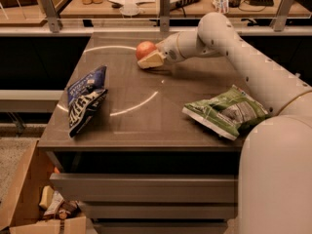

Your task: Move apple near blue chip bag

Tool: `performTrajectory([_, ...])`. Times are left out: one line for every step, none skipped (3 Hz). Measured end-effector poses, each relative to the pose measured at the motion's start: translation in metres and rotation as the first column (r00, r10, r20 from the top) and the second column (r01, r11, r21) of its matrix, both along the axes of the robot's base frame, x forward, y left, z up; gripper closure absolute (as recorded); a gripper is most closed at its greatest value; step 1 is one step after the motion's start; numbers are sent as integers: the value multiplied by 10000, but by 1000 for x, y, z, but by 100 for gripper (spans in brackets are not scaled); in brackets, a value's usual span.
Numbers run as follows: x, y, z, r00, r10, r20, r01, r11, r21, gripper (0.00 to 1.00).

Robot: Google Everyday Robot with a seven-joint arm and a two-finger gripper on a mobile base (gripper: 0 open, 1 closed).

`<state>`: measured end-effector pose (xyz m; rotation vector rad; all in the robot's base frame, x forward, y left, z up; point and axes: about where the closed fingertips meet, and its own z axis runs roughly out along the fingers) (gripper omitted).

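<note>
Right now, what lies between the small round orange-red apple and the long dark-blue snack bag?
Only bare brown tabletop, as the camera view shows, between apple and blue chip bag. The gripper is right beside the apple.

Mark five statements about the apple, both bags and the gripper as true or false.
1. The apple sits toward the far side of the table, right by the gripper. True.
2. The blue chip bag lies at the right of the view. False: it lies near the table's left edge.
3. The apple touches the blue chip bag. False: bare tabletop separates them.
4. The green snack bag lies on the table, at the right of the view. True.
5. The gripper is above the green snack bag. False: it is at the apple.
</note>
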<state>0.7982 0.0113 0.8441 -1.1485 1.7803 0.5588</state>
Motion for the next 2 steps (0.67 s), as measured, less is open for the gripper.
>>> performTrajectory([1, 2, -1, 10000, 52, -38, -52, 10000, -16, 96])
performTrajectory([2, 3, -2, 9999, 94, -70, -94, 10000, -30, 100])
